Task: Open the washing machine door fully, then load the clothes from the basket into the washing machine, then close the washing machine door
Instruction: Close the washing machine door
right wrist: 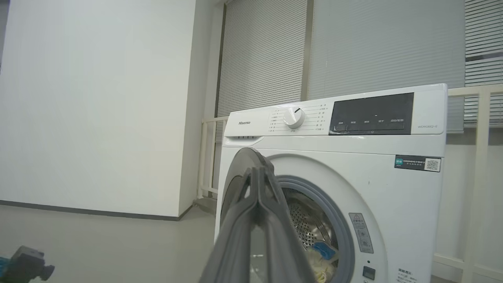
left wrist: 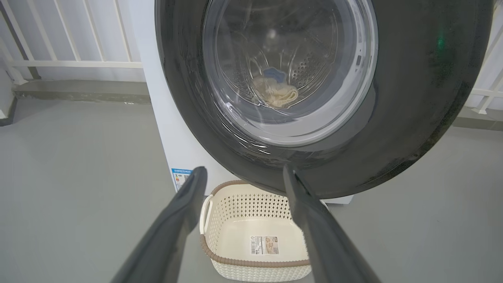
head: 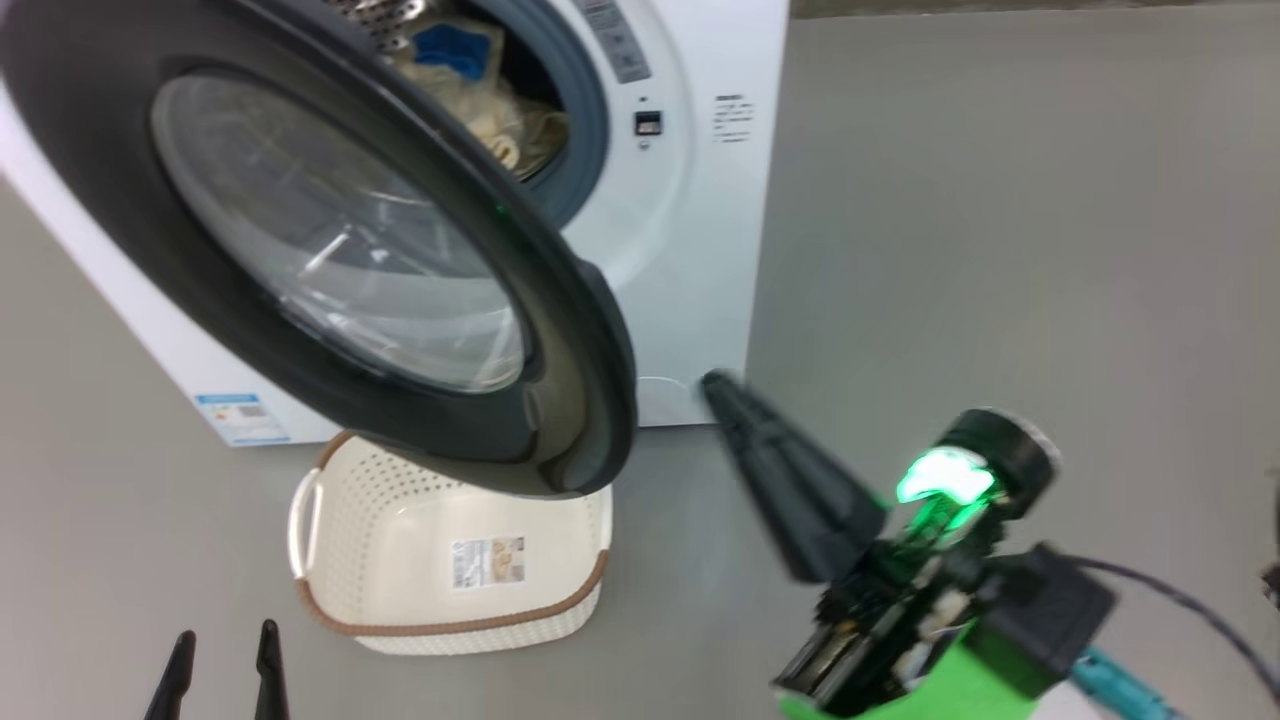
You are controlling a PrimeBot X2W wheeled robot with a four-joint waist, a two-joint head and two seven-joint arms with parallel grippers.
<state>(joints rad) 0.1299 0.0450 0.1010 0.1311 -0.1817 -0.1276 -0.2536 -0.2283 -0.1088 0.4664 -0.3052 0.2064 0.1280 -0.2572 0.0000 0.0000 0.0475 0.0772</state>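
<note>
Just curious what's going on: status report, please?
Left pincer open; right pincer shut, empty. Clothes in washing machine, door half open. Basket below door, not blocking.

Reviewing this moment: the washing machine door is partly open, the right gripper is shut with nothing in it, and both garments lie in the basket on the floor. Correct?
Not quite. The basket is empty; the clothes lie inside the drum of the washing machine, as the head view shows. The rest holds: the door stands partly open and the right gripper is shut on nothing.
</note>
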